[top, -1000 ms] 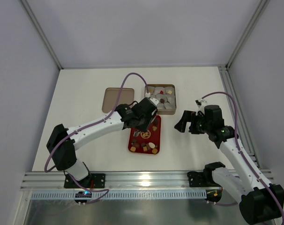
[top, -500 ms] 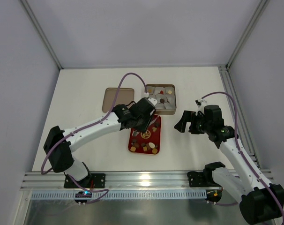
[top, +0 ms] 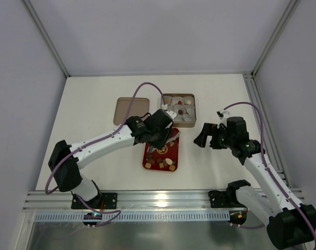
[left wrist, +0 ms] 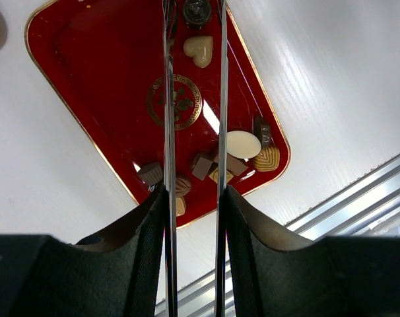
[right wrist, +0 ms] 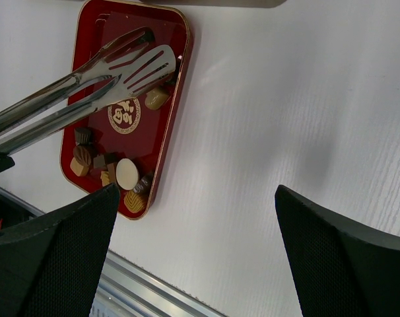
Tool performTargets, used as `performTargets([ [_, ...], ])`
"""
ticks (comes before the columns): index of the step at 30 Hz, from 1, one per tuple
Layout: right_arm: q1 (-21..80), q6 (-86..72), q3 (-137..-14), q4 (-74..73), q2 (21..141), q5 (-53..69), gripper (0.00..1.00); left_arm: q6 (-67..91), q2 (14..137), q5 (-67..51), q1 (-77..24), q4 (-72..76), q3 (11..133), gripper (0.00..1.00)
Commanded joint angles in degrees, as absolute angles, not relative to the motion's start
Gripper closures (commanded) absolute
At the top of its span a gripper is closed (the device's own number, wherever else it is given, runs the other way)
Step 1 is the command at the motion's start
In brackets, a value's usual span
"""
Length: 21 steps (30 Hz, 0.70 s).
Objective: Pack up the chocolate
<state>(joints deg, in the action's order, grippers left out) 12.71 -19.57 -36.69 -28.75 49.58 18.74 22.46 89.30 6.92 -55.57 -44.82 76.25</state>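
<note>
My left gripper (top: 160,130) is shut on a pair of metal tongs (right wrist: 131,59), whose two blades (left wrist: 168,99) run up between my fingers (left wrist: 193,191). The tong tips hover apart and empty over the far end of the red tray (top: 154,155). The chocolate lies on that tray: a cream heart (left wrist: 200,50), a dark round piece (left wrist: 197,10), a cream oval (left wrist: 243,144), a tan ribbed piece (left wrist: 268,158) and brown squares (left wrist: 201,165). The cluster also shows in the right wrist view (right wrist: 107,168). My right gripper (top: 210,135) is open and empty over bare table (right wrist: 197,190), right of the tray (right wrist: 159,132).
A tan tin (top: 190,123) holding white paper cups, some with pieces in them, stands just beyond the tray. Its lid (top: 131,110) lies flat to the left of it. The aluminium rail (top: 158,198) runs along the near table edge.
My left arm has shifted slightly and turned, bringing the tong tips over the tray's far end. The right arm has not moved.
</note>
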Motion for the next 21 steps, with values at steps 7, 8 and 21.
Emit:
performTargets([
  [7, 13.3, -19.0, -37.2, -27.5, 50.0, 18.1, 0.0, 21.1, 90.3, 8.1, -57.2, -46.1, 77.0, 0.62],
  [8, 13.3, -19.1, -37.1, -27.5, 50.0, 18.2, 0.0, 21.1, 90.4, 8.2, -57.2, -46.2, 77.1, 0.62],
  [21, 13.4, -19.1, -37.1, -27.4, 50.0, 18.1, 0.0, 21.8, 89.2, 11.7, -57.3, -46.4, 77.3, 0.62],
])
